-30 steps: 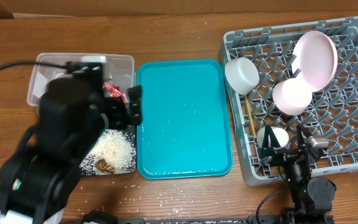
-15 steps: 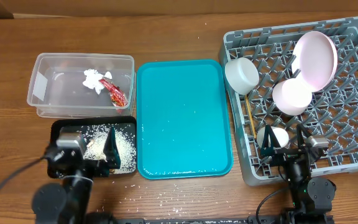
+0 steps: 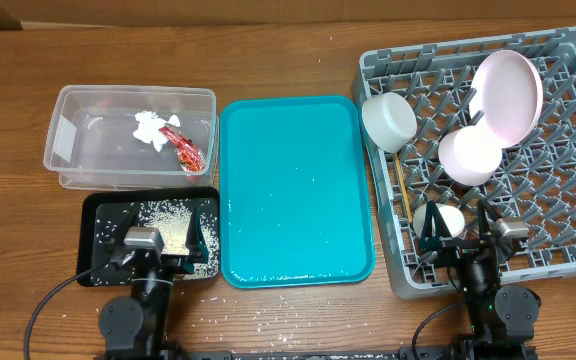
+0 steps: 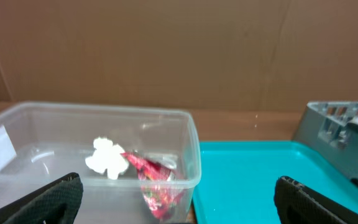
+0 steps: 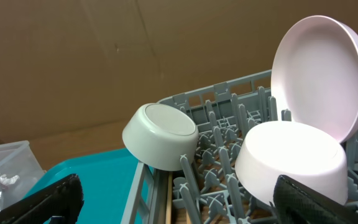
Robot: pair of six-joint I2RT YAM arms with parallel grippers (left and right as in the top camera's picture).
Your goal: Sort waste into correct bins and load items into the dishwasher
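Note:
The clear tub (image 3: 68, 150) holds the white tissue (image 3: 149, 127) and the red wrapper (image 3: 185, 150); both show in the left wrist view, tissue (image 4: 106, 158) and wrapper (image 4: 157, 186). The black tray (image 3: 96, 225) holds rice scraps (image 3: 168, 228). The grey rack (image 3: 568, 230) holds the plate (image 3: 509, 92), the pinkish bowl (image 3: 468, 155), the grey-white bowl (image 3: 388, 121) and the chopsticks (image 3: 405, 190). My left gripper (image 3: 158, 243) is open and empty over the black tray's near edge. My right gripper (image 3: 463, 232) is open and empty over the rack's near edge.
A teal serving tray (image 3: 293, 190) with a few rice grains lies between the bins and the rack. Grains are scattered on the wooden table in front of it. A brown cardboard wall (image 4: 179, 50) stands behind the table.
My left arm has drawn back and down from over the tub's front edge to over the black tray. The tissue and wrapper now show in the tub. The right arm has not moved.

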